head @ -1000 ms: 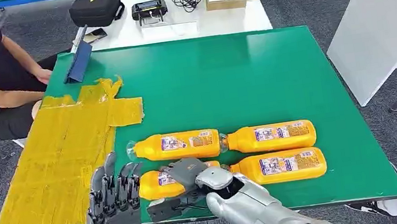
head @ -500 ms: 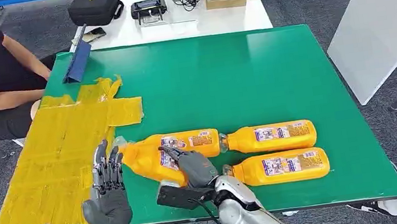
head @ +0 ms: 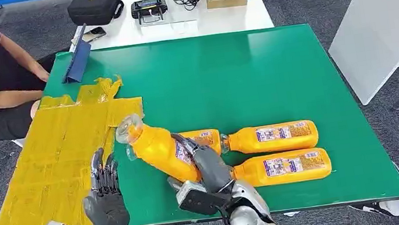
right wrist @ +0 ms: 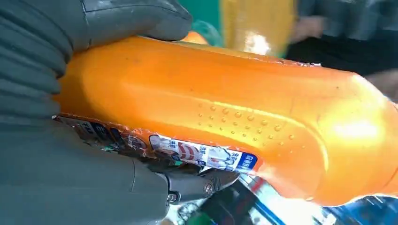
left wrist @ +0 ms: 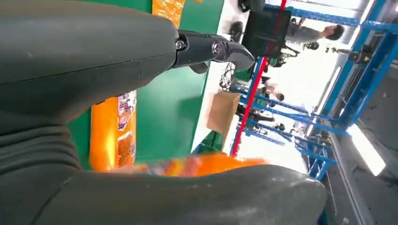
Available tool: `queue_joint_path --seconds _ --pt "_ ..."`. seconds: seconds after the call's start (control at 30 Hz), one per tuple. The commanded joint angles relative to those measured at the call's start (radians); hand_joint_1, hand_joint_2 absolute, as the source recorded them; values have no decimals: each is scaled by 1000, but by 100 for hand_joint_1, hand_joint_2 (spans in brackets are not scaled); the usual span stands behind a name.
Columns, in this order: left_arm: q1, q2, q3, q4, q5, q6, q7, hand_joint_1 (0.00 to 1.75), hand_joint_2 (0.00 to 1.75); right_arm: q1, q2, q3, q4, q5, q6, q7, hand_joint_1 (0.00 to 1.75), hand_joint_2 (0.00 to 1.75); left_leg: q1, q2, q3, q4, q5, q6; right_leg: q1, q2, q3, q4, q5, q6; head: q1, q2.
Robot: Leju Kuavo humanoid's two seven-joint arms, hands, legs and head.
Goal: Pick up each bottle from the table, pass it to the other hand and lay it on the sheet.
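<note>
Near the front edge of the green desk (head: 251, 76), your right hand (head: 205, 167) is wrapped around the lower body of an orange bottle (head: 158, 148), holding it tilted off the surface with its clear cap end pointing toward the yellow sheet (head: 57, 162). Your left hand (head: 105, 202) waits just beside it, palm sideways, fingers apart and holding nothing. Three more bottles lie on the desk: one partly hidden behind the lifted one (head: 204, 138), one to its right (head: 273, 136), and one nearer you (head: 281, 167).

Treat the bottle as fairly heavy: it looks full of liquid, so the weight will likely shift as you tilt it. The plastic wall is smooth and glossy in the right wrist view, with a dimpled patch and a wrinkled label, so it may slip in a loose grip. Take it with the left hand around the upper body just below the shoulder, clear of the right hand's fingers (right wrist: 136, 18). From the left wrist view I cannot tell how near the palm is to the bottle; it is too blurred.
</note>
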Motion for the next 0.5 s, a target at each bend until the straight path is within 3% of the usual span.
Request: queue_joint_path --seconds 0.03,0.3,0.5 --pt "-12 -22 33 58 15 4 0 0 175 28 -30 14 -99 -4 10 -17 175 175 -1 -1 1 -1 0 1 -1 -1 1 -1 0 0 0 0" --pt "-14 -7 15 67 41 -47 10 0 175 1 -29 66 -58 14 47 -21 175 175 -1 -1 2 -2 0 1 0 -1 2 -2 0 0 0 0" --pt "-20 1 -13 80 79 -159 18 0 175 -65 15 160 136 78 84 11 175 175 -1 1 3 -3 0 1 0 1 2 -2 1 0 0 0"
